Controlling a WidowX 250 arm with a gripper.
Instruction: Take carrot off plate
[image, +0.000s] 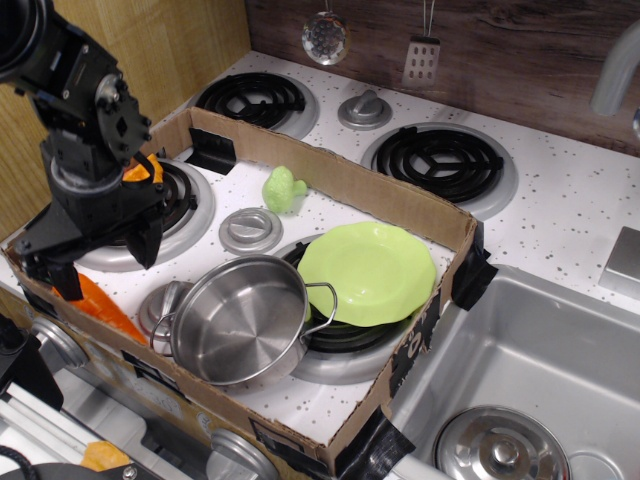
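black robot fingers (100, 255) standing spread, gripping nothing, at left of frame; long orange plastic carrot (103, 306) lying just below them, well apart from round lime-green plate (367, 272) sitting at centre.

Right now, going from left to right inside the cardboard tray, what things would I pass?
Long orange toy carrot lying under the black gripper → shiny steel pot → small pale-green lumpy toy vegetable, farther back → round lime-green plastic plate, empty.
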